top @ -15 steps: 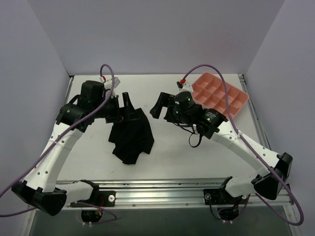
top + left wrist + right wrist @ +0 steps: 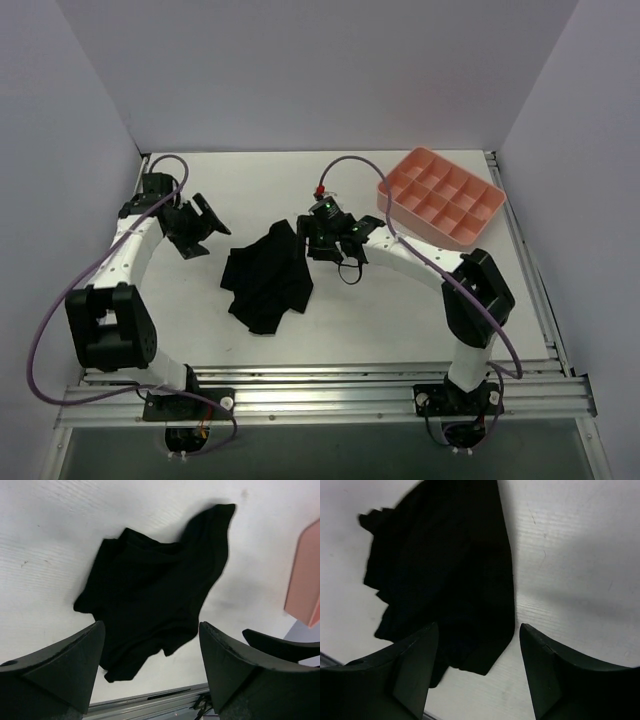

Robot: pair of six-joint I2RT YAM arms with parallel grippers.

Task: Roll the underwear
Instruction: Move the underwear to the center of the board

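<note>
Black fabric heap of underwear [image 2: 267,278] on white bench [image 2: 380,310], just toward 7 o'clock from centre, crumpled, with one corner peaking toward 12 o'clock. At that corner's 3 o'clock side, right end effector [image 2: 312,236], fingers spread wide, low over the cloth, contact unclear. At 9 o'clock, apart from the cloth, left end effector [image 2: 205,230], likewise spread wide and empty. Pink tray [image 2: 400,205] at 2 o'clock.

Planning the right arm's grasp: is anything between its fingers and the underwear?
Nothing visible does. The right gripper hangs open just by the underwear's upper right edge; the pink tray stands apart, farther right.
</note>
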